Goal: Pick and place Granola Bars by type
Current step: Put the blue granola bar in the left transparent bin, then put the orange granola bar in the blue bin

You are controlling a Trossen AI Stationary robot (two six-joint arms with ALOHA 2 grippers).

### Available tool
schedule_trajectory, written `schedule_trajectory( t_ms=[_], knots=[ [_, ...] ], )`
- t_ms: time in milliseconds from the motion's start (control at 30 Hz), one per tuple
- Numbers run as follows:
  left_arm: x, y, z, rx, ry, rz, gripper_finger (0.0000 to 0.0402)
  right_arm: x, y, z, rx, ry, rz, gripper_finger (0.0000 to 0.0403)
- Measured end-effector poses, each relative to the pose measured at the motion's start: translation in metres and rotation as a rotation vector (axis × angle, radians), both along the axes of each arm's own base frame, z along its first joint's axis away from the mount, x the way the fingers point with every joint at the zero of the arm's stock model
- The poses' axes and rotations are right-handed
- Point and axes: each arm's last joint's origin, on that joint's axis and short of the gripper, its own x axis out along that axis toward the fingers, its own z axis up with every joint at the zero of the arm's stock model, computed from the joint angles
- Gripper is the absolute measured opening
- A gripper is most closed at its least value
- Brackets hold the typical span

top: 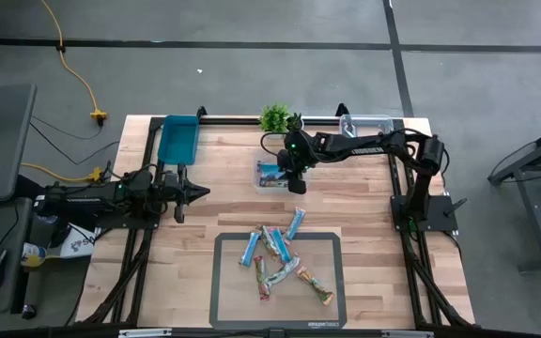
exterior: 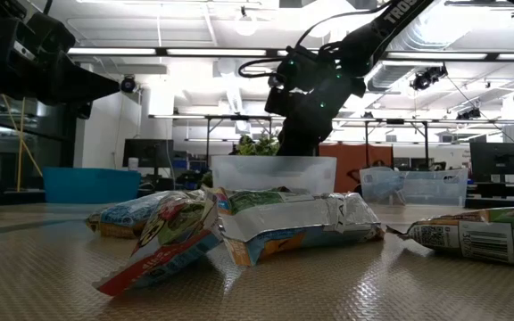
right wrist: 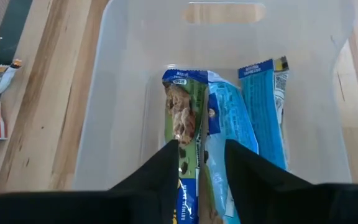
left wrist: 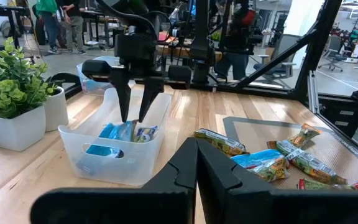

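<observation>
While over bin (top: 272,175), right gripper (top: 296,182) parted

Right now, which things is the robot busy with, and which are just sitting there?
For the job:
- granola bars on the grey mat
- clear bin with blue bars in it
- right gripper, fingers apart over the bin
- left gripper, shut, waiting at the left edge

Just sitting there:
- potted plant
- blue tray
- second clear bin
</observation>
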Motion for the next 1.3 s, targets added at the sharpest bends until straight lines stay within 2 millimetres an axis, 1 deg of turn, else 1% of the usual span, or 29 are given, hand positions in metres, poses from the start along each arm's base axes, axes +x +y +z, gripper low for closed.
schedule_trajectory(
  t_ms=[100,133,433,533,633,800,967,1200,1300],
  knots=[
    [0.0,0.0,0.0,0.0,0.0,0.0,0.0001,-0.001,0.0,0.003,0.009,-0.004,-0.015,0.0126],
    [0.0,0.0,0.0,0.0,0.0,0.0,0.0001,-0.002,0.001,0.007,0.012,-0.013,-0.022,0.0129],
    [0.0,0.0,0.0,0.0,0.001,0.0,0.0001,-0.012,0.006,0.051,0.047,-0.127,-0.1,0.0134],
    [0.0,0.0,0.0,0.0,0.0,0.0,0.0001,-0.016,0.013,0.067,0.092,-0.169,-0.127,0.0134],
    [0.0,0.0,0.0,0.0,0.0,0.0,0.0001,-0.02,0.025,0.083,0.177,-0.209,-0.139,0.0134],
    [0.0,0.0,0.0,0.0,0.0,0.0,0.0001,-0.024,0.055,0.103,0.369,-0.233,-0.093,0.0134],
    [0.0,0.0,0.0,0.0,0.001,0.0,0.0001,-0.028,0.095,0.114,0.503,-0.184,-0.014,0.0134],
    [0.0,0.0,0.0,0.0,0.0,0.0,0.0001,-0.032,0.159,0.115,0.65,-0.048,0.013,0.0134],
    [0.0,0.0,0.0,0.0,0.0,0.0,0.0001,-0.035,0.183,0.114,0.645,-0.022,-0.031,0.0134]
  ],
)
